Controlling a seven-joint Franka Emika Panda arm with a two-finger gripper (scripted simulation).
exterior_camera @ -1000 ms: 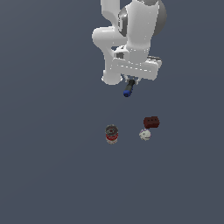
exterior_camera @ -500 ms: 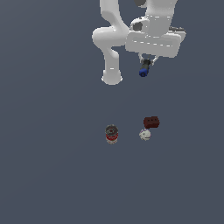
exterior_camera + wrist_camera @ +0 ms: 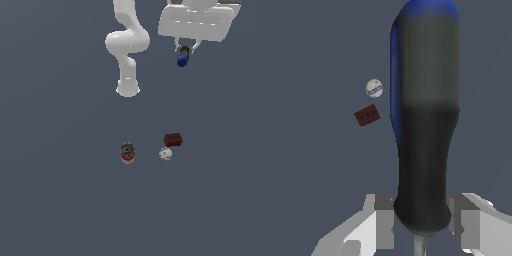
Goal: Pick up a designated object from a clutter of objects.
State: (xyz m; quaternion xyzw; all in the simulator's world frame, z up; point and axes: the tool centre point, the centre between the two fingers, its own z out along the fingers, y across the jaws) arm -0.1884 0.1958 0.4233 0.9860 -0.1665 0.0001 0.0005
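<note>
A: Where is the screwdriver (image 3: 182,58) sitting at this moment?

B: It is hanging in the gripper (image 3: 184,50), high above the grey floor (image 3: 60,200), near the top of the exterior view toward its right. The blue end of the handle is pointing downward there. The hand above it is running off the top edge, so only part of it is showing.

A: Is the wrist view confirming the grasp?

B: Yes. The gripper (image 3: 421,225) is clenching the screwdriver (image 3: 423,125), with a finger (image 3: 383,220) pressing on each side of the black base of the handle. The handle is filling much of that picture, black with blue along one edge and at the tip. Only a short stub of grey shaft is showing at the picture's edge; the rest is cut off.

A: What about the remaining items?

B: Three are lying on the floor, well below the gripper. The can (image 3: 127,153) is sitting apart, to the exterior view's left of the other two. The red block (image 3: 173,139) and the whitish ball (image 3: 165,154) are lying just beside each other; whether they are touching, I cannot tell. The wrist view is showing the block (image 3: 367,115) and ball (image 3: 374,88) only, small and far off. The can is not appearing there, possibly hiding behind the handle. The can's markings are too blurred to read.
</note>
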